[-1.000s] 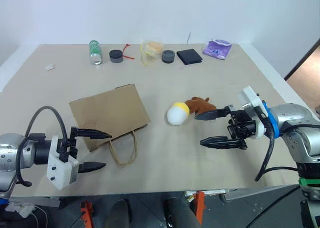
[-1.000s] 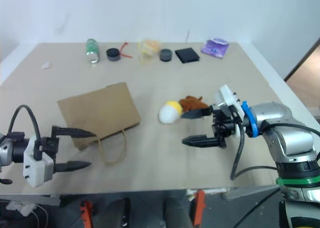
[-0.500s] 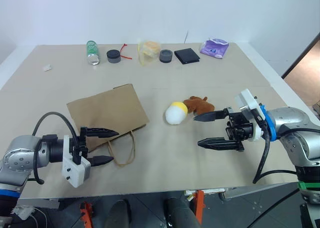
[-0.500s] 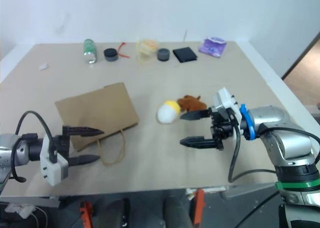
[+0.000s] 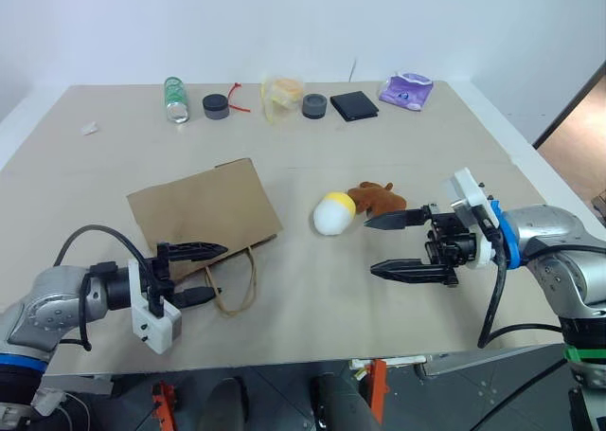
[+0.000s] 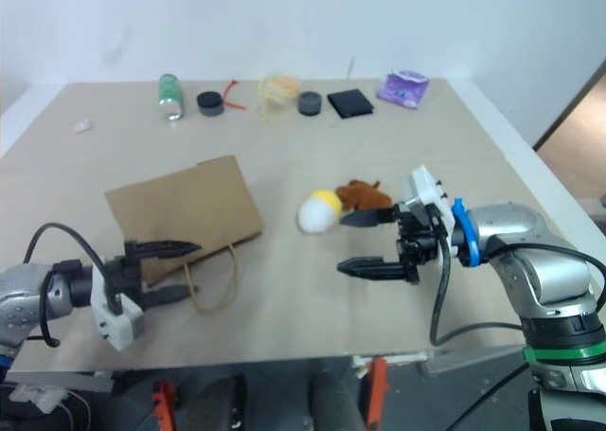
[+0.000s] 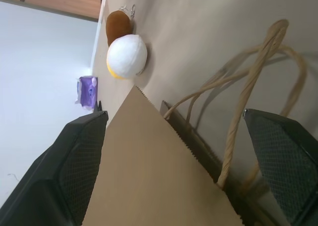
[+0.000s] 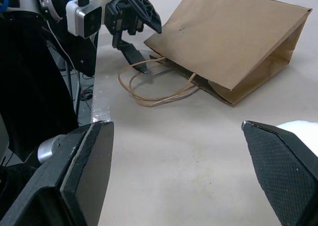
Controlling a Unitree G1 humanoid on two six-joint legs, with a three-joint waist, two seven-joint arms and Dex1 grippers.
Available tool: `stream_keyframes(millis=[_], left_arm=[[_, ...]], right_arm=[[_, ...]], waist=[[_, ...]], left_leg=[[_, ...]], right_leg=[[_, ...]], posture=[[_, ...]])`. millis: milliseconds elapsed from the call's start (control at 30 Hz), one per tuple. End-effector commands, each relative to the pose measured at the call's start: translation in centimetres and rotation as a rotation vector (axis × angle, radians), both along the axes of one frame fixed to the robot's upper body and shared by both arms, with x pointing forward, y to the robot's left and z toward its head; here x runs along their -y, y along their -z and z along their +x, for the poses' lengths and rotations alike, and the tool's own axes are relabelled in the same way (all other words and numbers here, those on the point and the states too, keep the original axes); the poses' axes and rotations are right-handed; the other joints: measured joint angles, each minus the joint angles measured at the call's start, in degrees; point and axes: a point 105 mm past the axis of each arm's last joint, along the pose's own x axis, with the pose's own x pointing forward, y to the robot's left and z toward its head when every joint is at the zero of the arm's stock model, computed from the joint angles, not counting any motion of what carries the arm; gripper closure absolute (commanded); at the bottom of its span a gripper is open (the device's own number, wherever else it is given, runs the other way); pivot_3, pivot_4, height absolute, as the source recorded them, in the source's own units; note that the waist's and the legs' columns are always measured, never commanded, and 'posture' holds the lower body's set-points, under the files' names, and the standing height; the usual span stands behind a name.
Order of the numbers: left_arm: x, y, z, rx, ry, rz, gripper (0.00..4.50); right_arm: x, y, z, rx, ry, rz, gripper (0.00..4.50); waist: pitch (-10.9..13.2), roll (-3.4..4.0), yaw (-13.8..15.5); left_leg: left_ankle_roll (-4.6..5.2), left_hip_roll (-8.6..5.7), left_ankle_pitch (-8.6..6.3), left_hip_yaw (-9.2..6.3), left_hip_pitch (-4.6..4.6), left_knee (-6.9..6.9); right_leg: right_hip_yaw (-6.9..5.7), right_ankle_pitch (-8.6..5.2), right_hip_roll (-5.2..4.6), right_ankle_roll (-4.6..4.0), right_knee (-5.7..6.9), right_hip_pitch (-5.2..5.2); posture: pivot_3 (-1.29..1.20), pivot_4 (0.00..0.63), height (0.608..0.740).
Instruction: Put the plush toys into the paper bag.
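The brown paper bag [image 5: 204, 206] lies flat on the table, its mouth and tan cord handles [image 5: 237, 281] toward the front edge. My left gripper [image 5: 216, 272] is open at that mouth, one finger over the bag's corner and the other beside the handles. The left wrist view looks along the bag [image 7: 149, 176] and handles [image 7: 248, 92]. The white egg-shaped plush toy [image 5: 333, 214] and the brown furry plush toy [image 5: 380, 199] rest side by side mid-table. My right gripper [image 5: 371, 246] is open just right of them, holding nothing.
Along the far edge stand a bottle [image 5: 176, 98], two black round containers [image 5: 218, 105] [image 5: 314, 105], a yellowish clear packet [image 5: 284, 95], a black wallet [image 5: 355, 104] and a purple packet [image 5: 408, 90]. A small white scrap [image 5: 91, 127] lies far left.
My left gripper has moved forward and down toward the bag's mouth and rolled, its fingers now at the handles. The right gripper has stayed in place.
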Motion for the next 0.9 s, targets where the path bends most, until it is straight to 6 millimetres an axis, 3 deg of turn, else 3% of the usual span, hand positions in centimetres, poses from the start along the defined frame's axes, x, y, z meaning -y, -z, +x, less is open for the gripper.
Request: stream_keyframes(millis=[33, 67, 100, 267, 367, 467, 567, 667, 800, 900], left_arm=[[0.6, -0.3, 0.3, 0.011, 0.002, -0.025, 1.37], [0.6, -0.2, 0.4, 0.001, 0.0, -0.026, 1.37], [0.7, 0.0, 0.4, -0.007, -0.003, -0.024, 2.08], [1.0, 0.3, 0.7, -0.028, -0.025, -0.056, 4.32], [1.2, -1.2, 1.3, -0.011, -0.052, -0.15, 4.42], [1.7, -4.5, 1.9, 0.058, -0.071, -0.302, 4.42], [1.9, -6.7, 2.3, 0.092, -0.096, -0.423, 4.5], [2.2, -7.9, 2.2, 0.094, -0.113, -0.512, 4.5], [2.5, -7.5, 1.9, 0.082, -0.121, -0.503, 4.5], [2.5, -7.6, 1.9, 0.078, -0.128, -0.515, 4.5]], right_arm=[[-0.3, -1.4, -0.4, 0.054, -0.018, 0.018, 0.0], [-0.4, -1.4, -0.4, 0.053, -0.019, 0.02, 0.0], [-0.4, -1.4, -0.4, 0.052, -0.019, 0.021, 0.0], [-0.5, -1.4, -0.5, 0.052, -0.015, 0.025, 0.0], [-0.8, -1.2, -0.5, 0.047, -0.008, 0.033, 0.0], [-1.7, -0.5, -0.6, 0.033, -0.002, 0.051, 0.0], [-3.4, 0.0, 0.4, 0.04, 0.062, 0.124, 0.91], [-5.9, 1.0, 1.9, 0.044, 0.149, 0.217, 2.35], [-8.9, 2.2, 3.5, 0.051, 0.212, 0.256, 4.45], [-11.1, 3.4, 4.6, 0.037, 0.246, 0.282, 4.45]], waist=[[0.0, 0.0, 0.0], [0.0, 0.0, 0.0], [0.0, 0.01, 0.0], [0.0, 0.0, 0.0], [0.0, 0.0, 0.0], [0.0, -0.04, 0.0], [0.0, -0.06, 0.0], [-0.1, -0.17, -0.3], [-0.1, -0.16, -0.2], [-0.1, -0.21, -0.2]], left_leg=[[0.0, 0.0, 0.0, 0.0, 0.0, 0.0], [0.0, 0.0, 0.0, 0.0, 0.0, 0.0], [0.0, 0.0, 0.0, 0.0, 0.01, 0.0], [0.0, 0.01, 0.0, 0.02, 0.01, 0.0], [0.0, 0.01, 0.0, 0.02, 0.0, 0.0], [0.0, 0.01, 0.0, 0.02, 0.0, 0.0], [0.01, 0.01, 0.01, 0.01, -0.01, 0.05], [0.01, 0.05, 0.01, 0.01, 0.06, 0.05], [0.01, 0.07, 0.04, -0.03, 0.04, 0.04], [0.03, 0.07, 0.05, -0.02, 0.03, 0.06]], right_leg=[[0.0, 0.0, 0.0, 0.0, 0.0, 0.0], [0.0, 0.01, 0.0, 0.0, 0.0, 0.0], [0.0, 0.01, 0.01, -0.01, 0.0, 0.0], [0.0, 0.01, 0.0, 0.0, 0.0, 0.0], [0.0, 0.01, 0.0, 0.0, 0.0, -0.01], [0.0, 0.02, 0.01, 0.01, 0.0, 0.01], [0.01, 0.06, 0.02, 0.07, 0.0, 0.03], [0.06, 0.1, 0.11, 0.07, 0.0, 0.04], [0.09, 0.14, 0.2, 0.04, 0.03, 0.01], [0.11, 0.16, 0.2, 0.04, 0.03, 0.02]], posture=[[0.0, 0.15, 0.74], [0.0, 0.15, 0.74], [0.0, 0.15, 0.74], [0.0, 0.15, 0.74], [0.0, 0.15, 0.74], [0.0, 0.15, 0.74], [0.0, 0.15, 0.74], [0.0, 0.15, 0.74], [0.0, 0.15, 0.74], [0.0, 0.15, 0.74]])
